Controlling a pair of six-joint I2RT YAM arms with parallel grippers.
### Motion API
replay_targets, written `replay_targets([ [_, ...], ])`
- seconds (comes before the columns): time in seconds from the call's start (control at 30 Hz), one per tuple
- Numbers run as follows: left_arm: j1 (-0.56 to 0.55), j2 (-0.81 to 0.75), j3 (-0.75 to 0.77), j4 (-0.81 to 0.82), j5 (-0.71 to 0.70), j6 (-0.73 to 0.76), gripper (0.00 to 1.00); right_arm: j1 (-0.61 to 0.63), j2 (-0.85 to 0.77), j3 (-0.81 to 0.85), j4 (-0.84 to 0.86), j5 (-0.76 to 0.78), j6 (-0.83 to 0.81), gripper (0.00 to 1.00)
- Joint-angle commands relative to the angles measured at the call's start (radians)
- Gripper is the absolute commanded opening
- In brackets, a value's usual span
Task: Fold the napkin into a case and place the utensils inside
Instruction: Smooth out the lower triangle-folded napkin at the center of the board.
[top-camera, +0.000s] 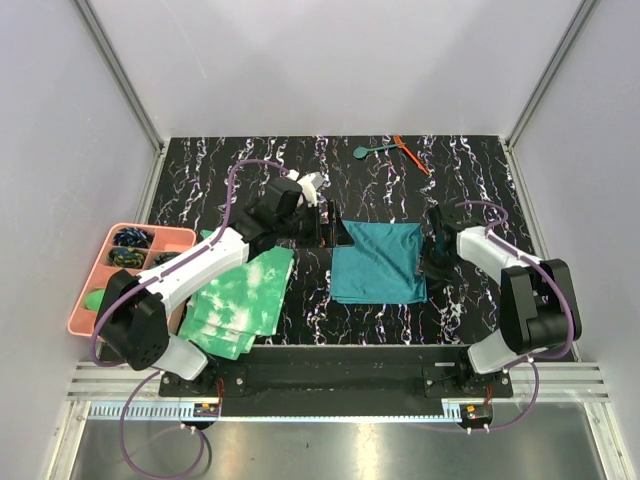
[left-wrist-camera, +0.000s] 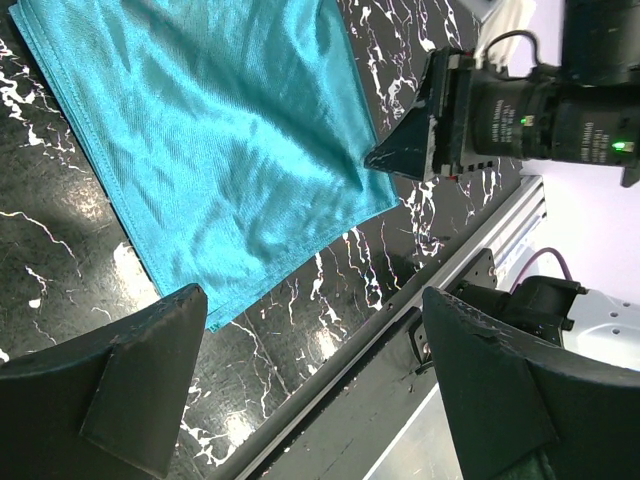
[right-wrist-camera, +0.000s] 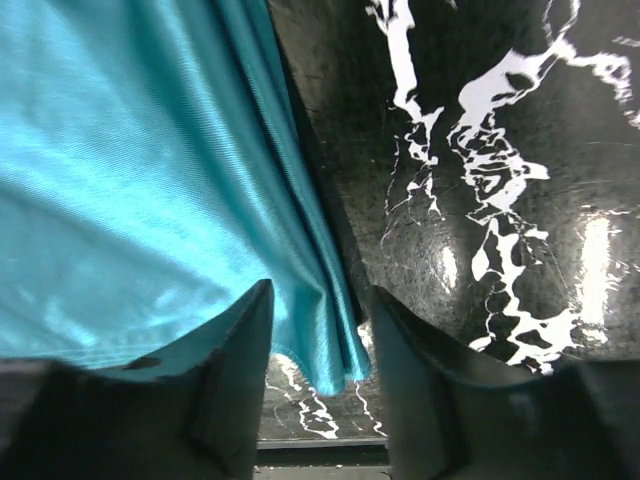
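So, napkin (top-camera: 378, 262) lies folded flat, not yet a slim case. Right gripper (right-wrist-camera: 320, 298) is part-spread, straddling the napkin's right hem by its near corner, nothing pinched. Left gripper (left-wrist-camera: 320, 372) is spread wide just off the napkin's far-left corner. Advice: get one finger under all layers before closing, lift low, keep edges square. Spoon (top-camera: 364, 152) and orange stick (top-camera: 411, 154) wait well beyond the napkin's far edge.

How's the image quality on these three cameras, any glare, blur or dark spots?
Top external view: evenly lit and sharp, dark teal cloth napkin clear. Left wrist view: napkin weave crisp, left gripper's fingers dark and slightly soft. Right wrist view: bright glare on the glossy black marbled tabletop, sheen across the napkin, right gripper's fingers blurred.
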Motion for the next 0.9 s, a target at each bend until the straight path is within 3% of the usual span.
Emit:
replay_targets([
  [0.0, 0.005, -0.007, 0.004, 0.040, 0.019, 0.001, 0.91, -0.006, -0.067, 0.065, -0.015, 0.044, -0.019, 0.58],
  [0.13, 0.006, -0.001, 0.007, 0.043, 0.030, -0.004, 0.90, -0.014, 0.002, 0.142, 0.003, 0.048, -0.045, 0.57],
  [0.27, 0.005, -0.005, 0.010, 0.041, 0.050, -0.007, 0.90, -0.034, 0.097, 0.191, 0.025, 0.024, -0.074, 0.47],
  [0.53, 0.017, -0.038, -0.007, 0.012, 0.037, 0.010, 0.90, -0.062, 0.203, 0.133, 0.100, 0.044, -0.085, 0.45],
  [0.67, 0.026, -0.039, -0.011, 0.012, 0.034, 0.012, 0.90, -0.077, 0.214, 0.142, 0.081, 0.142, -0.086, 0.36],
  [0.87, 0.052, -0.061, -0.065, 0.020, -0.039, -0.048, 0.90, -0.066, 0.138, 0.197, 0.043, 0.090, -0.114, 0.44],
])
